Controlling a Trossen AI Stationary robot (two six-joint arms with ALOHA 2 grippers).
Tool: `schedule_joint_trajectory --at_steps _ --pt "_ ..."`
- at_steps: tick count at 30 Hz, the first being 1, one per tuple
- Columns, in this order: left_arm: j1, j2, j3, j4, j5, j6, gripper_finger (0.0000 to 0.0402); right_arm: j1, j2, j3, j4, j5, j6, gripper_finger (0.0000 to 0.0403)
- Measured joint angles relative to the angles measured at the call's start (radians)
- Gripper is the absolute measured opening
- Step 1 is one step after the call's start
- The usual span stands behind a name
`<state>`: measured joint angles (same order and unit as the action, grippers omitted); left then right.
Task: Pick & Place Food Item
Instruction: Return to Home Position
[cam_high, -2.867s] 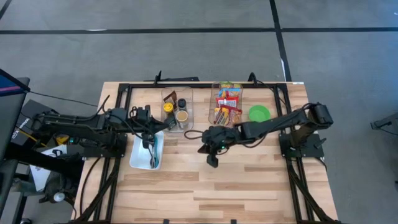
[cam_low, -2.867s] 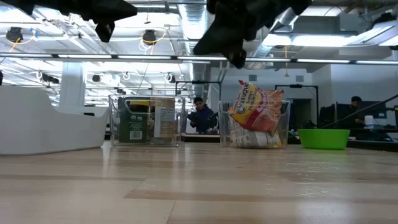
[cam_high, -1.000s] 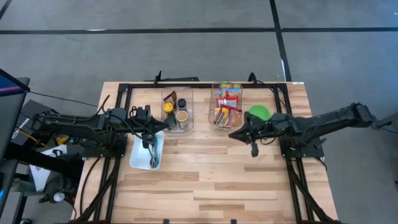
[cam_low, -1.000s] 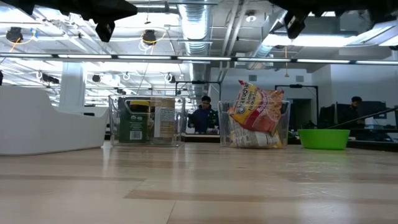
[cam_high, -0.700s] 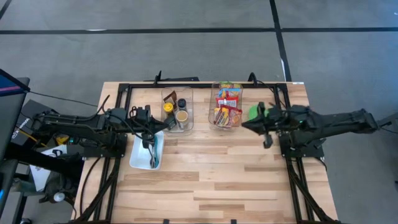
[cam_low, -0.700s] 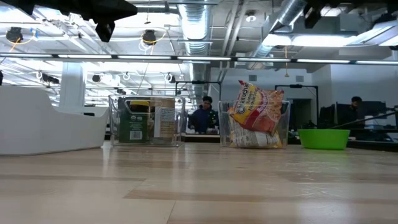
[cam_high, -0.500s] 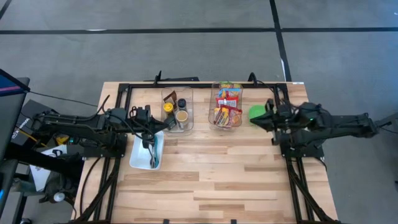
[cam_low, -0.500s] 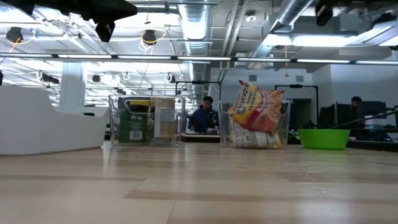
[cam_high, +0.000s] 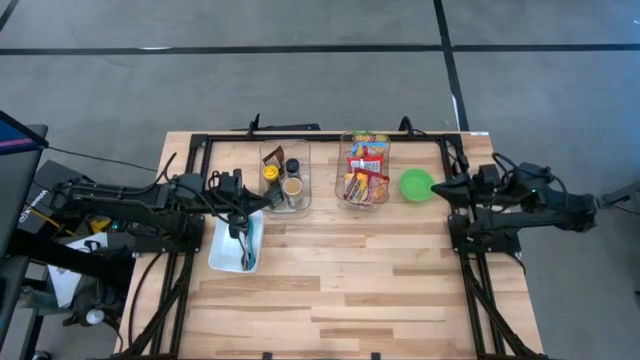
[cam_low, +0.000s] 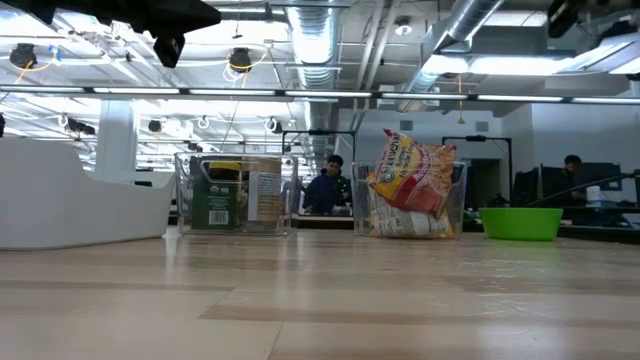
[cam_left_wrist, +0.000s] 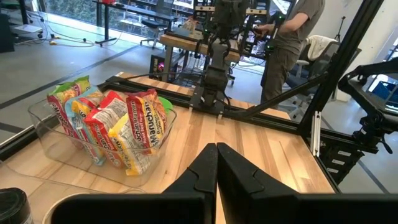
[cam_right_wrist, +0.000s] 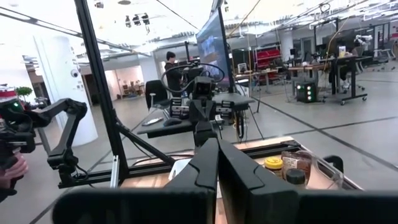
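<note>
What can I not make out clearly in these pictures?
- Contents of the white bin: the low view shows only its opaque wall; in the high view the left gripper covers part of it.
- Right gripper: cut off by the top edge in the low view.
- Cans in the left transparent bin: labels too small in the high view.

Table front (cam_high: 340, 290) open; white bin (cam_high: 222, 258), clear bins (cam_high: 305, 190), green bowl (cam_high: 416, 183) block back.
</note>
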<state>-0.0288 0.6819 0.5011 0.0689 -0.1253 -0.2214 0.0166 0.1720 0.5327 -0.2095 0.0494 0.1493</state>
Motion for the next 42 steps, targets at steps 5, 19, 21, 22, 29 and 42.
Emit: schedule_joint_trajectory --at_steps 5,19,21,22,29,42 --pt "0.000 0.000 0.000 0.000 0.000 0.000 0.0003 0.000 -0.072 0.000 -0.061 0.000 0.000 0.0005" --pt "0.000 0.000 0.000 0.000 0.000 0.000 0.0003 0.001 -0.167 0.000 -0.112 0.001 0.008 0.0005" --pt "0.000 0.000 0.000 0.000 0.000 0.000 0.0003 0.001 -0.166 0.000 -0.125 0.003 0.008 0.0005" --pt "0.000 0.000 0.000 0.000 0.000 0.000 0.0003 0.001 -0.166 0.000 -0.134 0.003 0.012 0.0005" --pt "0.000 0.000 0.000 0.000 0.000 0.000 0.0003 0.001 -0.166 0.000 -0.134 0.003 0.061 0.0005" --pt "0.000 0.000 0.000 0.000 0.000 0.000 0.0003 0.003 -0.162 -0.211 0.101 0.000 0.047 0.0005"
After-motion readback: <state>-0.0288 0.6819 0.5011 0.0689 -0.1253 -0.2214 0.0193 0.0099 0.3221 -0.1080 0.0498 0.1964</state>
